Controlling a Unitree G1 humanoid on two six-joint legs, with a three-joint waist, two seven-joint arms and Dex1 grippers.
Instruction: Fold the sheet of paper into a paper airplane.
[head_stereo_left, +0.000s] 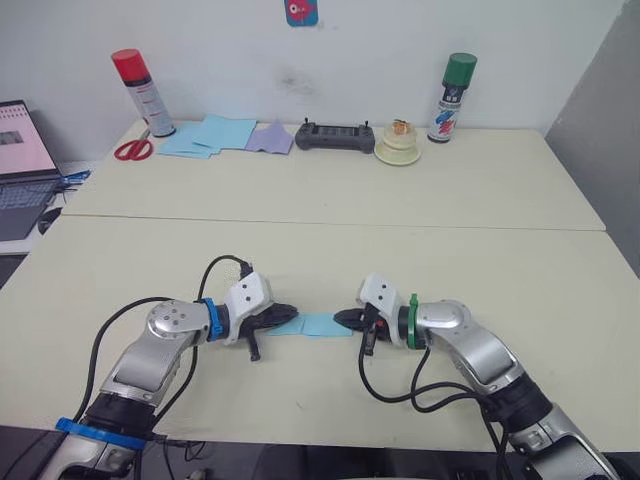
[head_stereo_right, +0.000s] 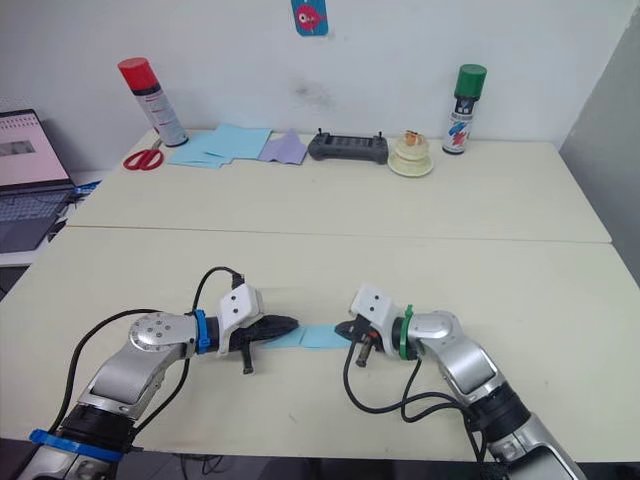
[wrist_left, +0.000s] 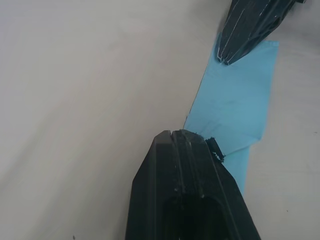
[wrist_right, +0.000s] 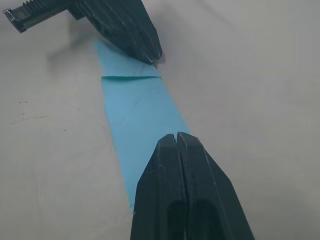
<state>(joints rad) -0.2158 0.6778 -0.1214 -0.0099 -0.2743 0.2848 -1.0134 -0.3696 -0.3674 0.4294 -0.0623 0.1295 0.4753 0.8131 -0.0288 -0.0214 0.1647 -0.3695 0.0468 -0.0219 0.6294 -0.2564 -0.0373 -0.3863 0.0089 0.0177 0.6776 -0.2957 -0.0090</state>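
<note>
Both arms lie low over the near table (head_stereo_left: 470, 250), forearms angled inward, tips facing each other. The paper (head_stereo_left: 318, 324), a narrow folded blue strip, lies flat on the table between them. Left gripper (head_stereo_left: 290, 315) has its fingers pressed together, tip on the strip's left end. Right gripper (head_stereo_left: 343, 319) likewise has its fingers together, tip on the right end. Each tip covers the paper's end beneath it; whether the fingers pinch the paper or only press on it cannot be told.

sheet of paper (head_stereo_left: 318, 324) | light blue, folded narrow strip | flat on table
</note>
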